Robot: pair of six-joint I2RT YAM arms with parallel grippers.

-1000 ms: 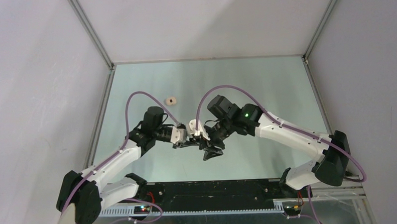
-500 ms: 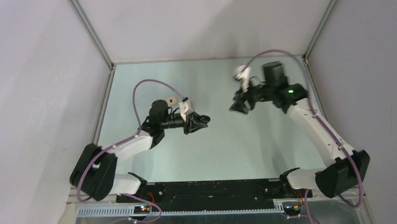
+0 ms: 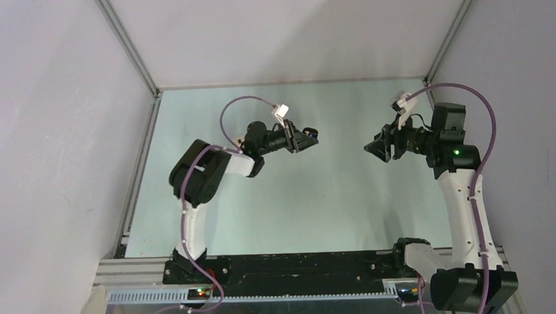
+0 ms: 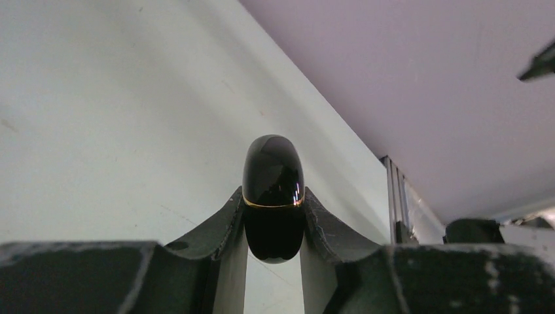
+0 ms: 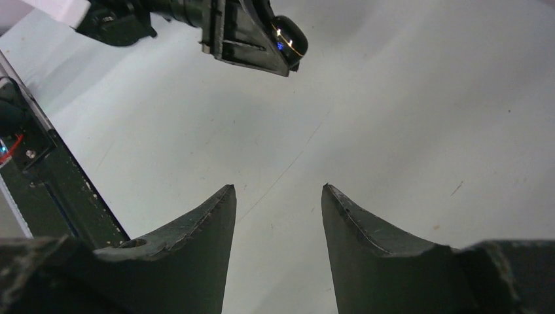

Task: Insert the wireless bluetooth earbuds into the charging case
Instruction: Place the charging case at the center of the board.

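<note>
The left gripper (image 4: 273, 219) pinched the black charging case (image 4: 273, 171) in its jaws, apparently presenting it. Opposite, the right gripper (image 5: 277, 191) stood spread and empty.

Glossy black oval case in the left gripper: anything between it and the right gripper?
Nothing visible. The glossy black oval case, clamped in the left gripper, faces the open right gripper across the pale table.

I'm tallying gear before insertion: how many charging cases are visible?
1. A glossy black charging case is clamped in the left gripper, over the table. The right gripper is open and empty. Another could be hidden behind the arms.
</note>
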